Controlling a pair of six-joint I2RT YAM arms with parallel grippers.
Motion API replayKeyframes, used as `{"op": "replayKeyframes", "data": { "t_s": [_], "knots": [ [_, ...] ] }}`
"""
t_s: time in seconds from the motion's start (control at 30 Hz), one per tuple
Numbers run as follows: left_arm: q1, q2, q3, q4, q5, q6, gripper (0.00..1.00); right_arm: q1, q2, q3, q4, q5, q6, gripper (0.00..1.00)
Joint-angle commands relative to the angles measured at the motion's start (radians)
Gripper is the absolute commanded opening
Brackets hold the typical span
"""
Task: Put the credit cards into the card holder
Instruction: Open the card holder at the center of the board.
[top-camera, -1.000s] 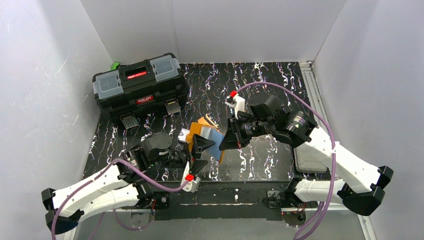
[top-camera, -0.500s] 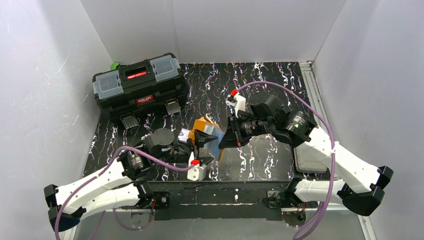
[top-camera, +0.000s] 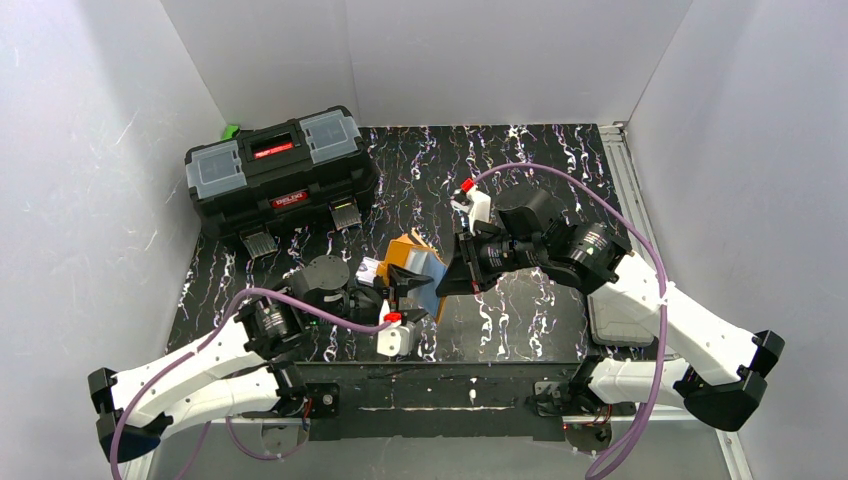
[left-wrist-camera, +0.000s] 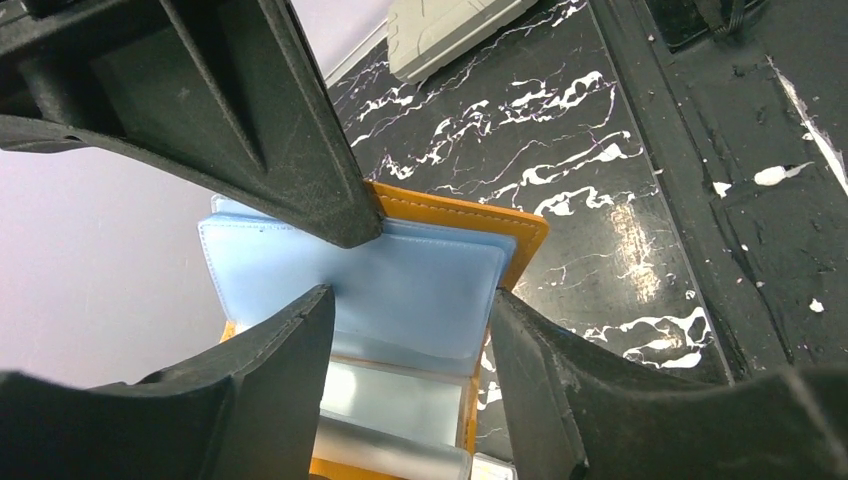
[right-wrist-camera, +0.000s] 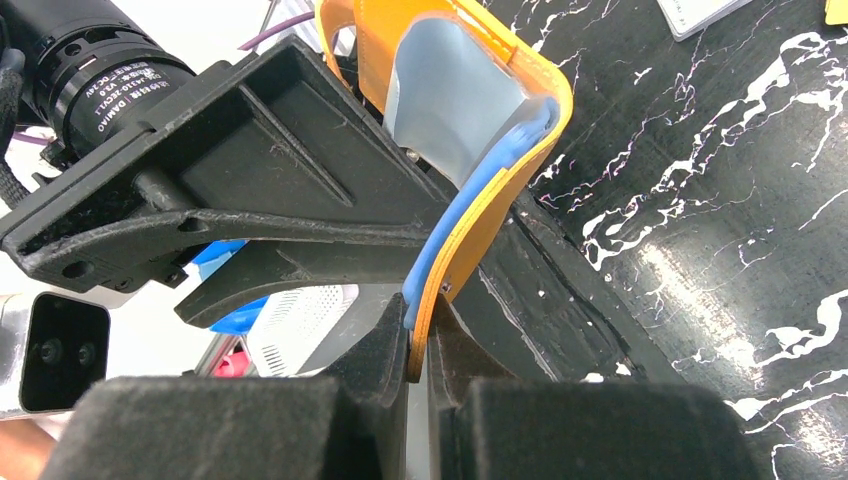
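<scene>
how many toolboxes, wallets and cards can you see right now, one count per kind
toolbox: 1
wallet: 1
pale card: 1 in clear view; more may be hidden
total: 3

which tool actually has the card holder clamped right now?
The right tool: its jaws are shut on the orange cover edge of the card holder. The left tool only straddles the blue sleeves, jaws apart.
</scene>
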Motion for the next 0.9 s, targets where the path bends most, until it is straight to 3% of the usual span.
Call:
{"op": "replayKeyframes", "data": {
  "t_s": [0.0, 0.2, 0.87],
  "knots": [
    [-0.005, -0.011, 0.053, 0.009, 0.011, -0.002, 0.53, 0.007, -0.012, -0.009, 0.044, -0.033, -0.015, 0.01],
    [-0.005, -0.018, 0.064, -0.024, 0.02, 0.013, 0.41, 0.007, -0.019, -0.01, 0.02, -0.023, -0.032, 0.01],
    [-0.005, -0.032, 0.087, -0.104, 0.03, 0.04, 0.39, 0.008, -0.028, -0.025, 0.009, 0.001, -0.054, 0.01]
  ]
}}
